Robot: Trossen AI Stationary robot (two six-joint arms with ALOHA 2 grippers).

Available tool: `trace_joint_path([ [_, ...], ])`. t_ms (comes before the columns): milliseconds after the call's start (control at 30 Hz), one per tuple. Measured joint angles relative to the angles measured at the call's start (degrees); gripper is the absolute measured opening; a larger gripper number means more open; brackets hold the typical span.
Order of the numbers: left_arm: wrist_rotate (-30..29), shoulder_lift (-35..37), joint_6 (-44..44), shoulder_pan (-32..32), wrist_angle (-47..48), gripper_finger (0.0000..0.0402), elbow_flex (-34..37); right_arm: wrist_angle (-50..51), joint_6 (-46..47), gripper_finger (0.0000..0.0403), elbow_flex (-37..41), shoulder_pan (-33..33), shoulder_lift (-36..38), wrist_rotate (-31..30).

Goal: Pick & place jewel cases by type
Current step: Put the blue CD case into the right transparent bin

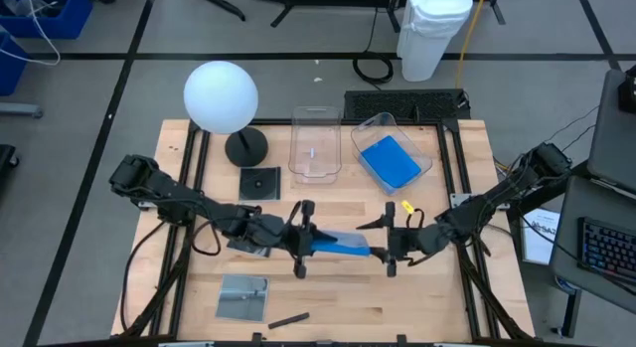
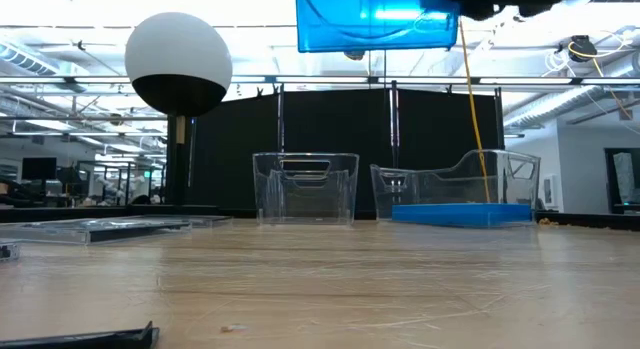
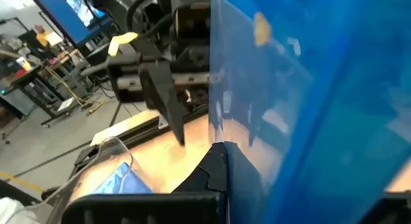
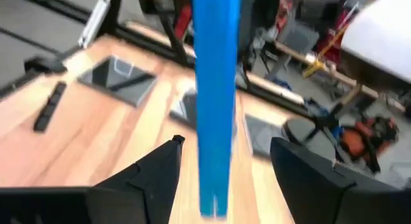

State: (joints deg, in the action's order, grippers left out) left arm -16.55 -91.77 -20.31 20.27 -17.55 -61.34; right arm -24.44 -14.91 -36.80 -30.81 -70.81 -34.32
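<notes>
While the left gripper (image 1: 301,240) clamps one end of a blue jewel case (image 1: 342,247) above the table (image 1: 397,297), the right gripper (image 1: 390,240) stands spread around its other end. Another blue case (image 1: 390,160) lies in the right clear tub (image 1: 425,160).

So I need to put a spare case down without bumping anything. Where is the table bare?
Bare wood runs along the near right, from the small dark stick rightward to the table edge. The far right, beside the tub with a blue case, is free too. The middle is crowded: the left gripper holds a blue case aloft, facing the right gripper.
</notes>
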Motion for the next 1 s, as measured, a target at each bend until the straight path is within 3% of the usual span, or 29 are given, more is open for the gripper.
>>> trace_joint_path([
  [400,1.52,0.01,-0.40,0.04,-1.48,0.0011,0.00,4.48,3.62,0.0181,0.02,1.26,0.04,-0.05],
  [500,3.01,0.02,-0.42,-0.07,-2.97,0.0011,0.00,4.52,4.53,0.0135,0.17,2.41,0.07,1.36],
  [633,3.72,0.02,-0.21,0.00,-3.64,0.0012,0.00,1.16,3.13,0.0033,2.02,4.34,0.07,8.22],
  [933,3.81,0.02,-0.07,0.00,-3.53,0.0012,0.00,-4.78,0.53,0.0031,4.38,4.95,0.07,10.11],
  [1000,3.79,0.04,-0.10,0.04,-3.55,0.0013,-0.01,-5.34,0.52,0.0054,4.42,4.72,0.39,10.27],
])
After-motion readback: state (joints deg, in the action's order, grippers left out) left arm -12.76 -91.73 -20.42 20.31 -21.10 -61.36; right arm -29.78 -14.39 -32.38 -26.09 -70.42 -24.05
